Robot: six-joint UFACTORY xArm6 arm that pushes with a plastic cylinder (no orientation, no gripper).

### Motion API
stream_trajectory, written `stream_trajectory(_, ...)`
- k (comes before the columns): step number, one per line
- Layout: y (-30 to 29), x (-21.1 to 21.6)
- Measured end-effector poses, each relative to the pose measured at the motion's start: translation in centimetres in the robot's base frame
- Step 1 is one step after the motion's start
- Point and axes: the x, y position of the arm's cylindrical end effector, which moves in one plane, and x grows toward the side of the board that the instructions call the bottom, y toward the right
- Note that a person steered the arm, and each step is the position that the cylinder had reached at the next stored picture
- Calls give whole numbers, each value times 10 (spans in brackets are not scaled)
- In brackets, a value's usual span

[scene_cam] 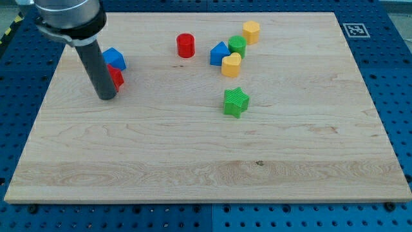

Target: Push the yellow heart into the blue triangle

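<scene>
The yellow heart (231,65) lies in the upper middle of the desk (193,161), inside a tight cluster. Its upper-left edge touches, or very nearly touches, the blue triangle (219,54); contact cannot be confirmed. A green cylinder (237,46) sits just above the heart, beside the triangle's right side. A yellow hexagonal block (251,31) stands above and to the view's right of the cylinder.

A green star (235,102) lies alone below the cluster. A red cylinder (185,45) stands apart to the view's left of the triangle.

Far to the view's left, a second blue block (114,58) — shape unclear — sits against a red block (116,77), which the rod partly hides.

My tip (106,96) rests on the desk just beside that red block, well apart from the heart. The arm carries a plain dark rod — no fingers, so no finger state applies.

Block count: eight — two yellow, two blue, two green, two red. All appear smooth and matte. The desk is pale wood with visible grain.
</scene>
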Motion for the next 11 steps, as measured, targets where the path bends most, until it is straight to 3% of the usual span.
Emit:
stream_trajectory(1,1,-8)
stream_trajectory(2,50,6)
stream_trajectory(4,157,1)
stream_trajectory(6,229,-10)
stream_trajectory(8,240,-79)
stream_trajectory(11,229,-103)
